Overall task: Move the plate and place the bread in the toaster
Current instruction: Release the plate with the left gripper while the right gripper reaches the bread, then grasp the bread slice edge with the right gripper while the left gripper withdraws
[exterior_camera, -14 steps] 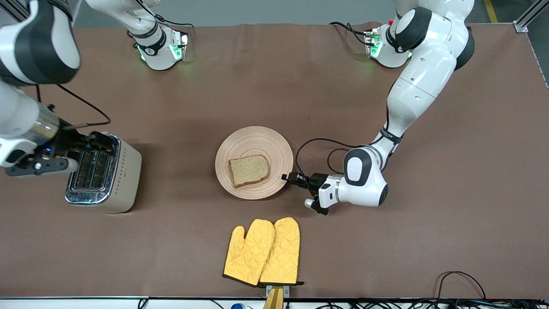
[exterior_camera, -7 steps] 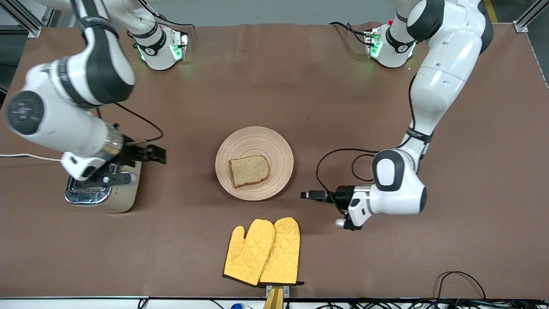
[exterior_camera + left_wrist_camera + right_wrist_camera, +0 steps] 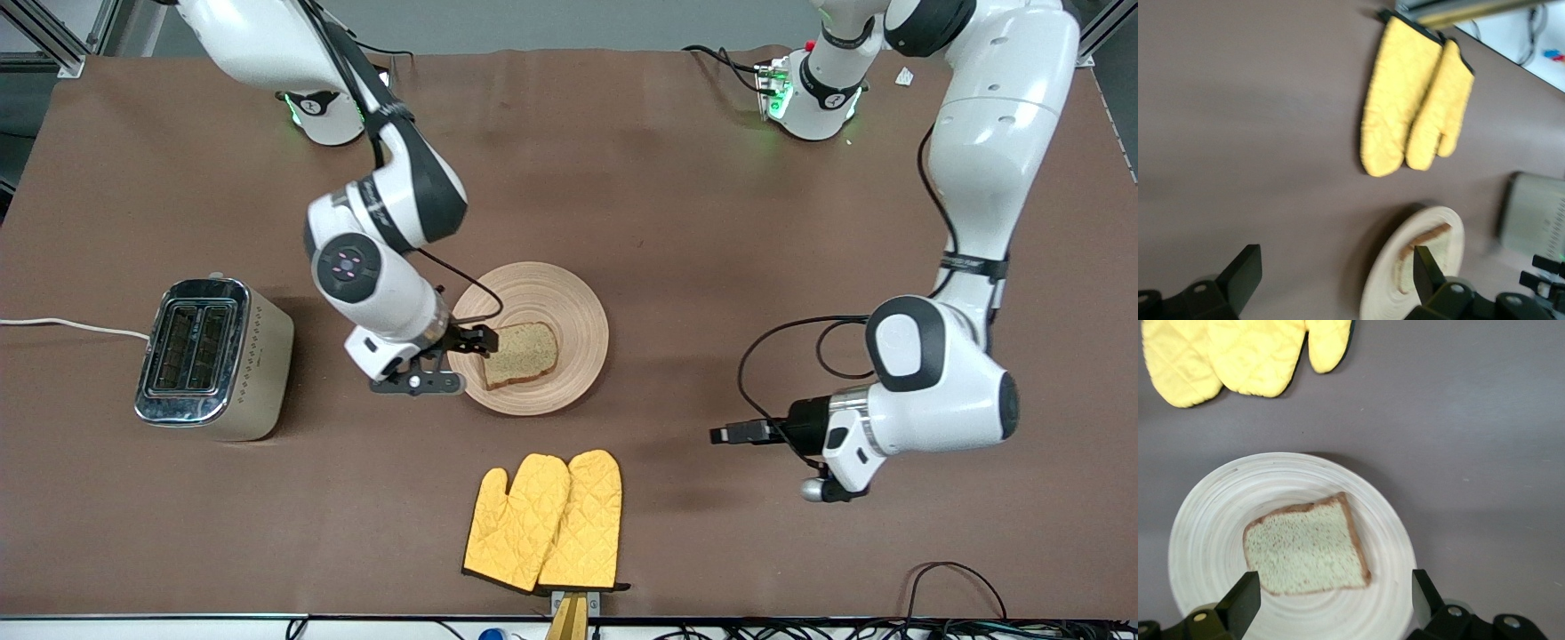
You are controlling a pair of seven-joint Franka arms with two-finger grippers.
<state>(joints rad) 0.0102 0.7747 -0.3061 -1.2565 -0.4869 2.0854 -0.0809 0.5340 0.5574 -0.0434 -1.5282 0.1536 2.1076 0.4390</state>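
Bread (image 3: 516, 354) flat on plate (image 3: 569, 307), just beside wide-spread right tool (image 3: 481, 340); left tool (image 3: 727, 435) wide, well apart.

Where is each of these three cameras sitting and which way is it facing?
Front view: high across the table, facing both bases, showing both arms, the toaster and mitts.
Left wrist view: on the left arm, showing open left hand, plate.
Right wrist view: above the bread, open right hand.
All share plate, bread, mitts.
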